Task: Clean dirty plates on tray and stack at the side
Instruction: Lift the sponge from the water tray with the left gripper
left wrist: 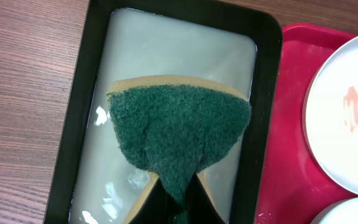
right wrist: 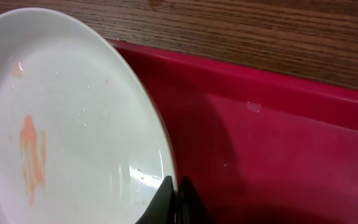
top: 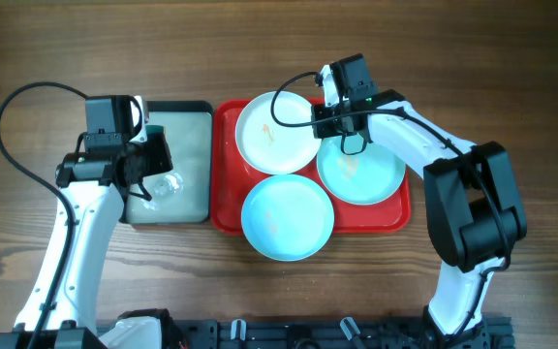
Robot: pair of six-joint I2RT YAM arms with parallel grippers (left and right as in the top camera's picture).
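Clenched on green sponge (left wrist: 179, 124) above black tray (left wrist: 73, 124) at left gripper (left wrist: 178, 200); pinched tight on white plate (right wrist: 73, 124) rim over red tray (right wrist: 278, 143) at right gripper (right wrist: 178, 200).

No text, label, brand mark, number or sign could be read in any of the three views.
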